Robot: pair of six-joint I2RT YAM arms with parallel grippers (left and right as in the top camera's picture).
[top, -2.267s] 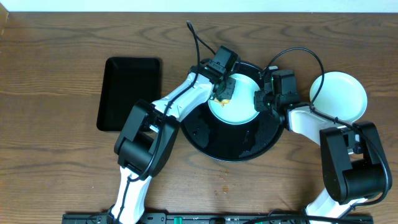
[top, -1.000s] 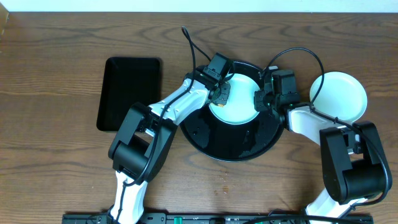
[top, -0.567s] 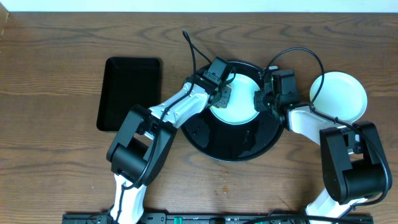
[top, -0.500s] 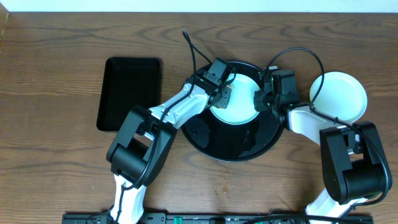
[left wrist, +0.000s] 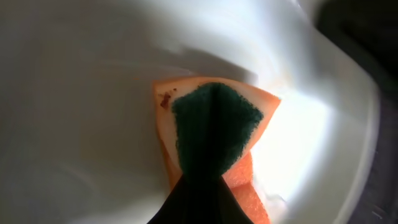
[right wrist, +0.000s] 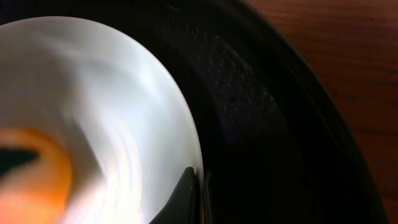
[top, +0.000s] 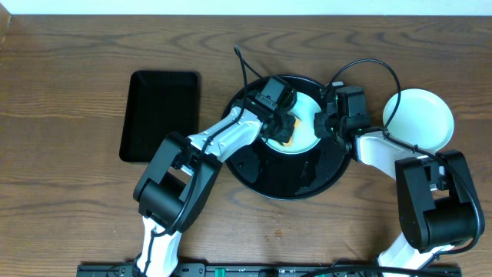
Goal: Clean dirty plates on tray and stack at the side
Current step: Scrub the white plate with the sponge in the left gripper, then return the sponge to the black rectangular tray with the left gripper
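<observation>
At upper centre, the left gripper (top: pixel 283 125) pinches a green-faced orange sponge (left wrist: pixel 214 134) onto a pale round plate (top: pixel 306 115) inside the glossy round black tray (top: pixel 284 175). The right gripper (top: pixel 321 123) clamps that plate's right rim.

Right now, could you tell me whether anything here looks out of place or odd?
Nothing stands out. The plate sits in the tray, the left gripper presses a sponge on it, and the right gripper pinches its rim. The only blemish is a small brown speck on the sponge's corner.
</observation>
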